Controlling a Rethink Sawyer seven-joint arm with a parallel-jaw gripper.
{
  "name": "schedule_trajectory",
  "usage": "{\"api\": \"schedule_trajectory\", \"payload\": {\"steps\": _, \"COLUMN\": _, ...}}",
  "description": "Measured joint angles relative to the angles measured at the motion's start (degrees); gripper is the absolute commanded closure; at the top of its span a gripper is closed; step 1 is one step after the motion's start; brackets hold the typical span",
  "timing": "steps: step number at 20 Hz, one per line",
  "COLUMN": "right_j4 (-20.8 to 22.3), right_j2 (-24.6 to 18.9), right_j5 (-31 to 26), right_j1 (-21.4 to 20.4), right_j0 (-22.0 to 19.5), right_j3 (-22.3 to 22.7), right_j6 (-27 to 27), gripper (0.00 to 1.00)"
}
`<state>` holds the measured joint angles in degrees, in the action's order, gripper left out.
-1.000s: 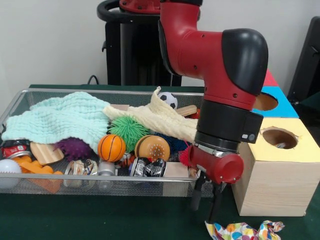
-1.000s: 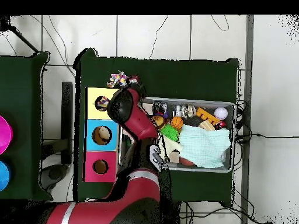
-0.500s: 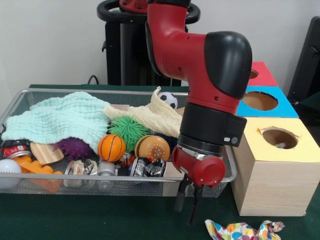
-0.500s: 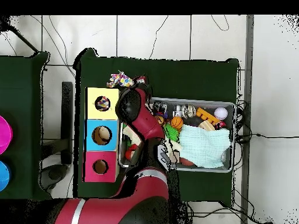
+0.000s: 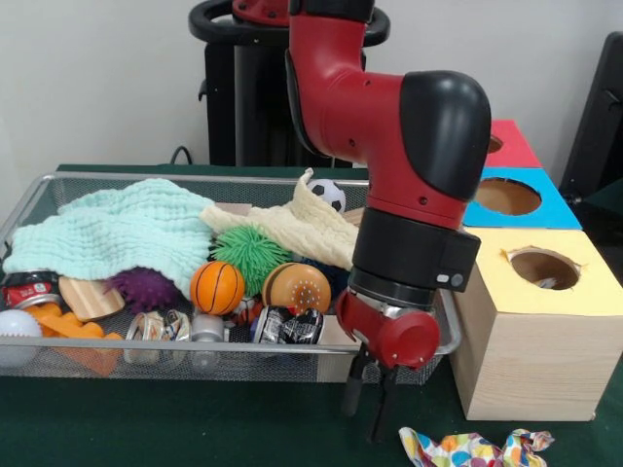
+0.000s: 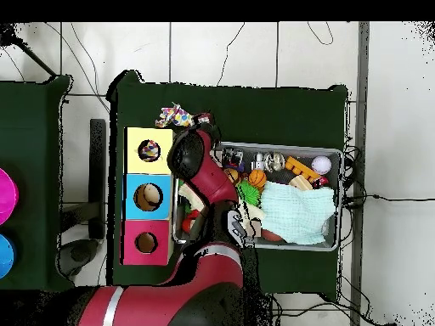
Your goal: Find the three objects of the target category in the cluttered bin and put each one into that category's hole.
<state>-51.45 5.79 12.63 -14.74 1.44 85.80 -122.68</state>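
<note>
1. My claw (image 5: 368, 404) hangs below my red wrist, outside the wire bin (image 5: 58, 185), over the green table (image 5: 146, 428) at the bin's front corner beside the yellow box (image 5: 531, 341). Its two dark fingers stand a little apart with nothing between them, so it is open and empty.

2. I cannot tell the target category from the scene alone. The balls look like one likely group: a basketball (image 5: 216, 287), a green spiky ball (image 5: 250, 248), a purple spiky ball (image 5: 143, 288), a white ball (image 5: 18, 336) and a soccer ball (image 5: 327, 194). All lie inside the bin, to the claw's side and behind the mesh wall.

3. The relation that matters: everything in the bin is up and over the rim from my claw, toward the picture's left in the front view. The nearest rounded things are an orange speckled toy hamburger (image 5: 296, 287) and the basketball beside it. I judge I must rise over the rim first, then come down.

4. Balls have no long axis, so any finger angle should do. The basketball looks firm and pebbled; the spiky ones look soft and yielding.

5. A mint cloth (image 5: 117, 229) and a cream cloth (image 5: 302, 233) drape over the pile and may hide more.

6. Crumpled colourful paper (image 5: 472, 449) lies on the table just beside my fingertips.
</note>
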Motion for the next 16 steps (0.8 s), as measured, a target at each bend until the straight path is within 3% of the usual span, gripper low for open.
{"api": "schedule_trajectory", "payload": {"steps": 16, "right_j4": -4.16, "right_j2": 0.0, "right_j5": 0.0, "right_j1": 1.26, "right_j0": 2.43, "right_j3": -1.23, "right_j6": 0.0, "gripper": 0.0}}
